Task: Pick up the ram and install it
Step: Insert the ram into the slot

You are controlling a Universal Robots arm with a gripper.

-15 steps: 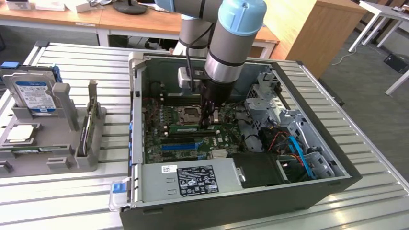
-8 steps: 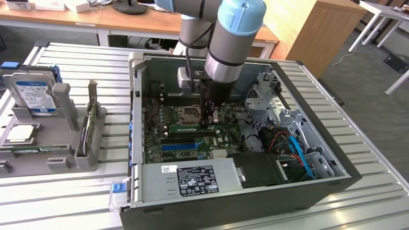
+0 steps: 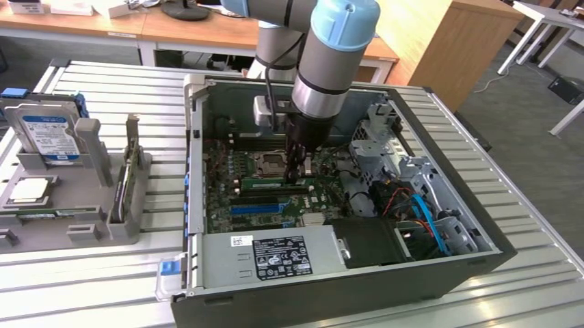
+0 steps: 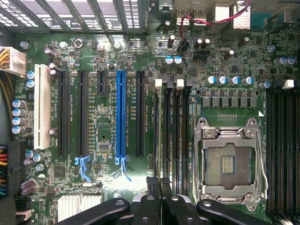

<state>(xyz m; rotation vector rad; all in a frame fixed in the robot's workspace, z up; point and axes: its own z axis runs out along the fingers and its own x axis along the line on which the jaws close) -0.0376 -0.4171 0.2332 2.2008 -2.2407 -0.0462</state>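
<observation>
Green ram [image 3: 264, 183] in claw [image 3: 297, 179], inside case [image 3: 193, 157]

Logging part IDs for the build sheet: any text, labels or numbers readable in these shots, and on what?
No text is legible.
Blue-and-white label on the hard drive: too small to read.
Black label and white sticker on the power supply: too small.
White silkscreen beside the motherboard slots: blurred.

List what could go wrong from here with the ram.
1. The gripper seems to meet the ram toward one end rather than its middle; pressing there could seat it crooked.
2. The CPU socket sits right beside the memory slots; a slip could scrape its contacts.
</observation>
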